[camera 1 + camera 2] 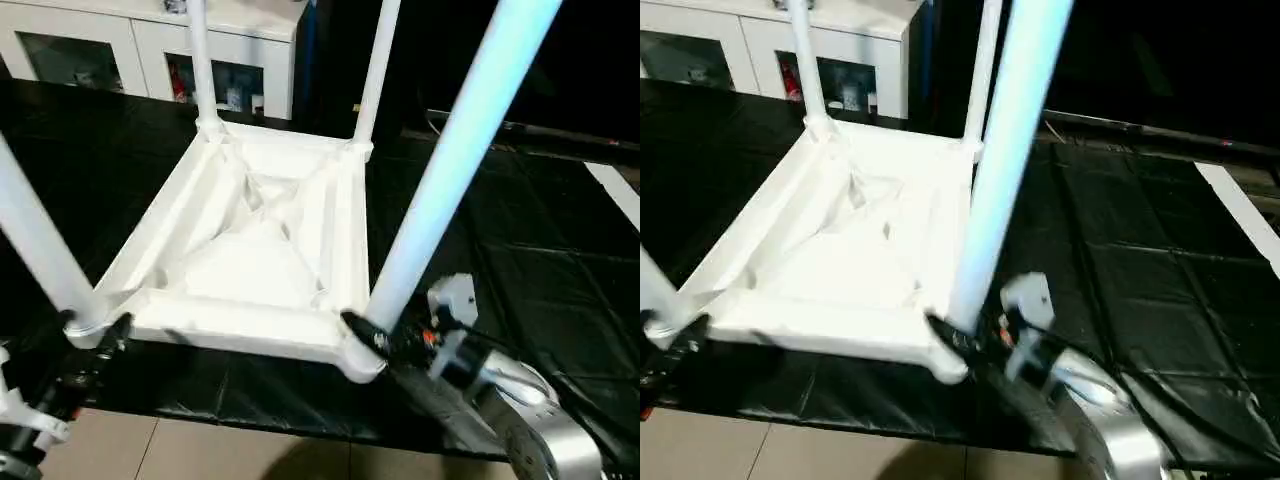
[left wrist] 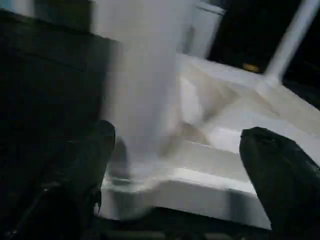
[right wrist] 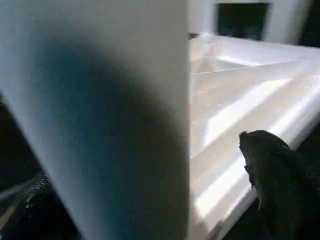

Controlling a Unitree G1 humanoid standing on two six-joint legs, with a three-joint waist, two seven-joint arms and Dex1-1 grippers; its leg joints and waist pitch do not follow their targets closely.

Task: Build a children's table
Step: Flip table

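The children's table lies upside down: its white ribbed top [image 1: 250, 270] rests on a black sheet, and four white legs stand up from the corner sockets. My left gripper [image 1: 95, 335] is at the near left corner, open, with the base of the near left leg [image 1: 35, 240] between its fingers [image 2: 280, 170]. My right gripper [image 1: 390, 335] is at the near right corner, also open, straddling the foot of the near right leg [image 1: 450, 160]; one finger [image 3: 275, 170] stands clear of the leg. The two far legs [image 1: 200, 60] [image 1: 375, 70] rise at the back corners.
A white cabinet with glass doors [image 1: 130, 50] stands behind the far left. The black sheet [image 1: 500, 250] covers the work surface out to the right. Its near edge drops to a tan floor [image 1: 200, 450] just in front of the table top.
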